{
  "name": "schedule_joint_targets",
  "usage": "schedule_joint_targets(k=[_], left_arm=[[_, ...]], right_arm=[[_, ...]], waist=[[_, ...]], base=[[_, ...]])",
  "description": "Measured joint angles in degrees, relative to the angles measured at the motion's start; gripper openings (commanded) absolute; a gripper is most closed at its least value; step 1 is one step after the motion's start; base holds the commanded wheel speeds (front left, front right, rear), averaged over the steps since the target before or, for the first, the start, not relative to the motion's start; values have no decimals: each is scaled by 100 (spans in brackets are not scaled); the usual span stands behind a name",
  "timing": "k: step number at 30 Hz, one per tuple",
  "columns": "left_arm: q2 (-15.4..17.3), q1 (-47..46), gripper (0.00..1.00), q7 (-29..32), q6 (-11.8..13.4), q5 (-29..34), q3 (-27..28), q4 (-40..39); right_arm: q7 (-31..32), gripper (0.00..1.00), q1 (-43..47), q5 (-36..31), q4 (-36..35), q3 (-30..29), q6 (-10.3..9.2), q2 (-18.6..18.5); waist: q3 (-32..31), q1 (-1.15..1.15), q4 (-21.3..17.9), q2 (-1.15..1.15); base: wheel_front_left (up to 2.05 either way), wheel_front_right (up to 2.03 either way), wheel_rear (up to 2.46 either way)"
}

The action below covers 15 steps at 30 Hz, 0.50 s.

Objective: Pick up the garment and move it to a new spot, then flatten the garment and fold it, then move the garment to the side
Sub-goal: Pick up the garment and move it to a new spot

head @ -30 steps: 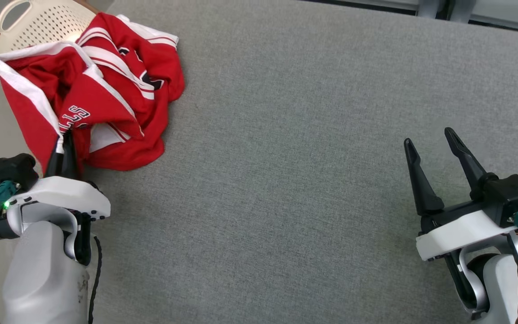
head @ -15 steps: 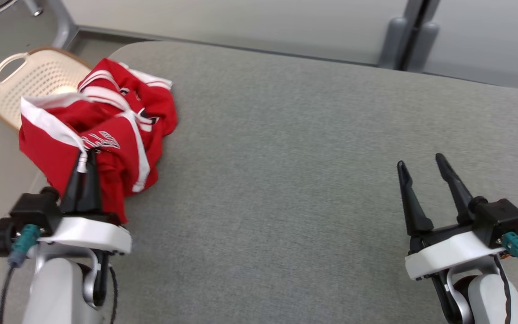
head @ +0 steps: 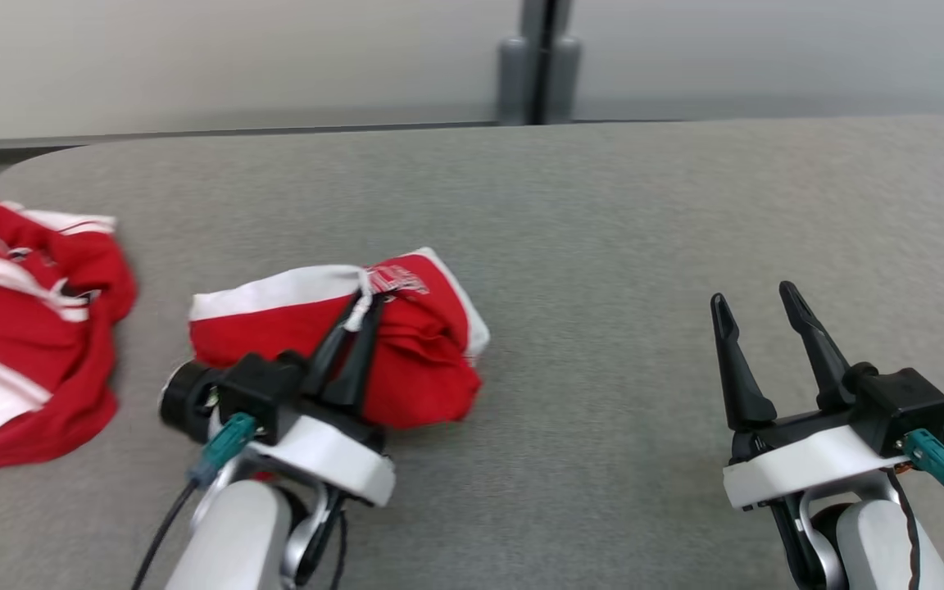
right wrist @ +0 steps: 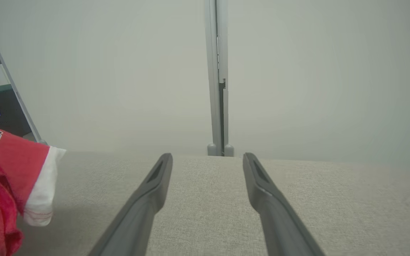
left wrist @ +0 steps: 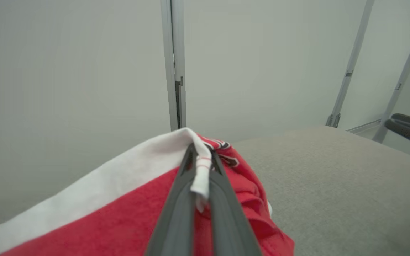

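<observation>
The garment (head: 427,365) is a bunched red piece with a white band, hanging just above the grey table, left of its middle. My left gripper (head: 364,297) is shut on the garment's white hem, which pokes out between the fingertips. In the left wrist view the hem of the garment (left wrist: 119,199) is pinched at my left gripper (left wrist: 199,158). My right gripper (head: 755,297) stands open over bare table at the right, nothing between its fingers. The right wrist view has my right gripper (right wrist: 208,158) open and the garment (right wrist: 9,170) at its left edge.
A second heap of red-and-white cloth (head: 21,328) lies at the table's left edge, apart from the held piece. The grey cloth-covered table (head: 619,229) stretches wide to the right. A pale wall with a grey post (head: 539,65) stands behind its far edge.
The head camera has turned and the basket has left the picture. My left gripper has carried the garment away from the red heap toward the table's middle. The right gripper stays open.
</observation>
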Motion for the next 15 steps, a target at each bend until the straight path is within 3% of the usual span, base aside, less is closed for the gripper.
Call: schedule_joint_targets(k=[9, 15], left_arm=[[-11, -781, 0, 285, -18, -187, -1166, -99], [-16, -988, 0, 369, -18, -475, -1564, 271]], right_arm=[[-357, 100, -97, 197, 178, -199, -1, 60], [-521, 100, -148, 444, 350, -147, -1, 74]], waist=[[434, 0, -1233, 0], [828, 0, -1743, 0]], base=[[0, 0, 0], [0, 0, 0]])
